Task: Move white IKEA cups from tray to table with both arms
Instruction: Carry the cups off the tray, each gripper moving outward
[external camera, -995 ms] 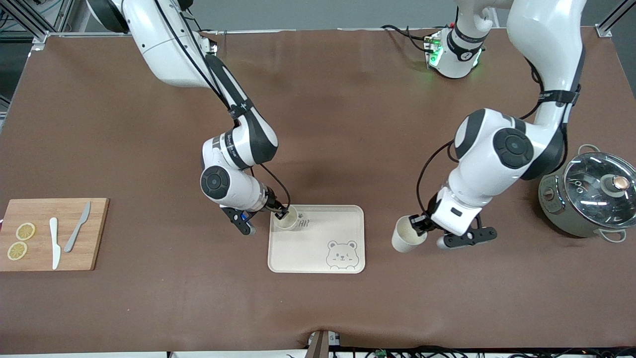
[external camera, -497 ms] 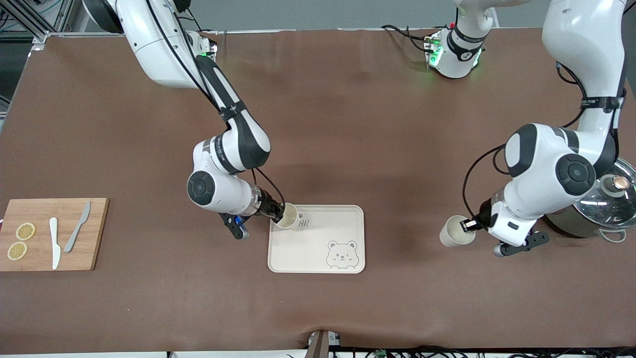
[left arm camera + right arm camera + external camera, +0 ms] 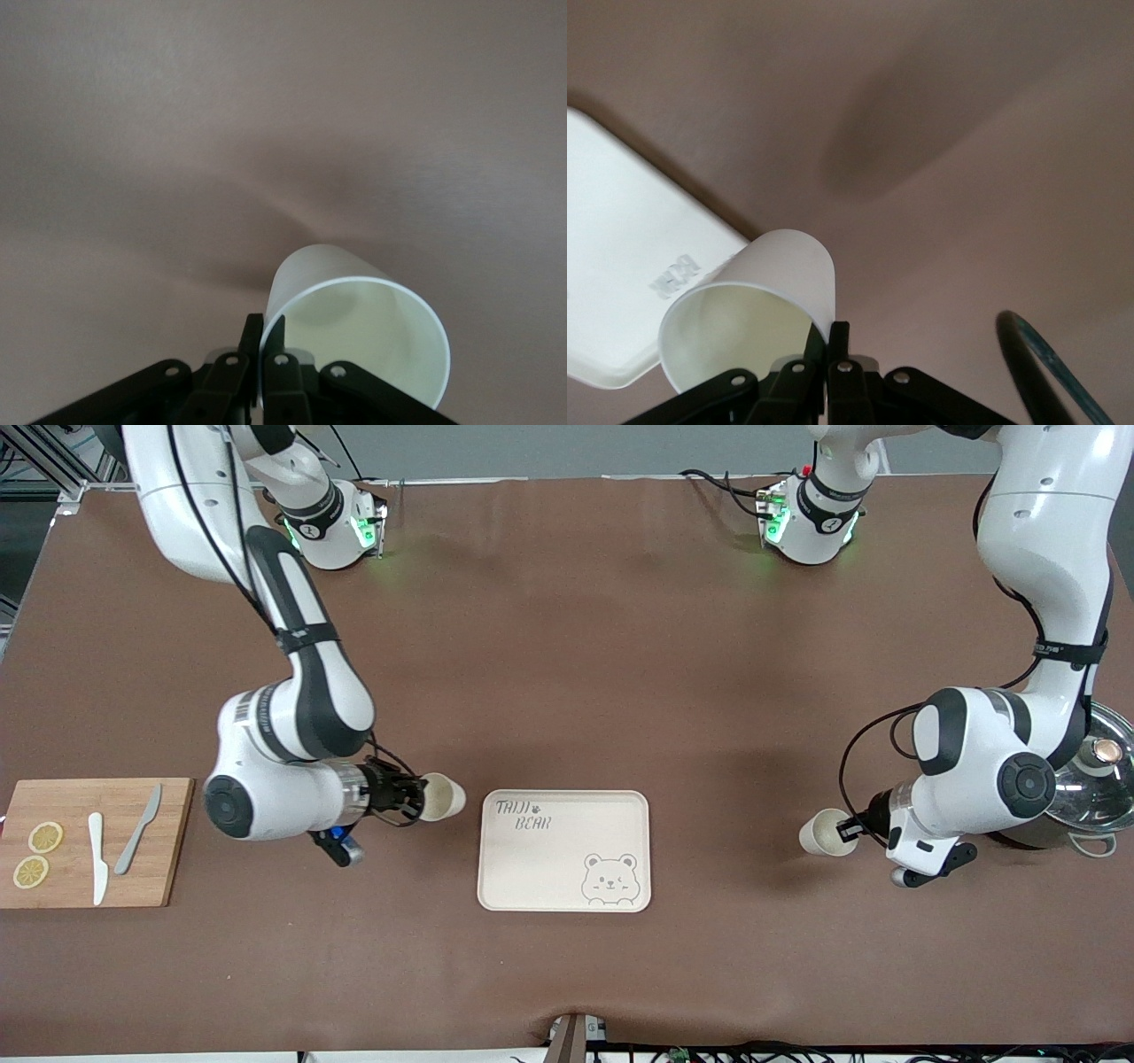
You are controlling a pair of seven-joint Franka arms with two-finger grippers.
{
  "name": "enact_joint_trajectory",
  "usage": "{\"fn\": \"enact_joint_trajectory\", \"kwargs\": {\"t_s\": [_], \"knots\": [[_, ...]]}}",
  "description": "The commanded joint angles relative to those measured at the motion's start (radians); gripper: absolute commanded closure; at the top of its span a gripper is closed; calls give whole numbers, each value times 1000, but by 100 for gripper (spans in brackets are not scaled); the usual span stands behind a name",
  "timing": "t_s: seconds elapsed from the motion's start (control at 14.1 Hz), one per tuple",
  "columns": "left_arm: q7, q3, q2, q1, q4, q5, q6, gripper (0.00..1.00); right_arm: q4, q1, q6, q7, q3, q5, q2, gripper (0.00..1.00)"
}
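Brown table [image 3: 567,974] nearest the front camera, bare along that edge. Next up, cream bear tray [image 3: 564,868] at the middle; wooden cutting board [image 3: 168,841] with lemon slices [image 3: 37,854] and two knives [image 3: 115,843] at the right arm's end; grey-green pot [image 3: 1081,815] with glass lid at the left arm's end. Right gripper [image 3: 415,797] pinched shut on one white cup's [image 3: 441,796] rim, tilted, over bare table beside the tray. Left gripper [image 3: 849,830] likewise clamped on the other white cup [image 3: 826,833], between tray and pot.

A high front camera faces both arms across the table [image 3: 567,646]; each wrist camera looks closely down at it.
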Motion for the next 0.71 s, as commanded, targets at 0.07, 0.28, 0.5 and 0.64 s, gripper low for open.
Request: {"fn": "enact_joint_trajectory", "kwargs": {"t_s": [0.07, 0.28, 0.5, 0.64], "knots": [[-7, -9, 10, 39, -10, 26, 5, 98, -186, -70, 11, -212, 6, -178, -125, 100], [-6, -9, 16, 44, -10, 26, 2, 38, -266, -207, 16, -501, 6, -243, -158, 100], [-3, -9, -27, 42, -9, 26, -6, 0, -285, -323, 24, -741, 6, -307, -158, 100], [9, -10, -77, 39, -1, 27, -27, 0, -320, -368, 92, -836, 6, -310, -155, 100]]}}
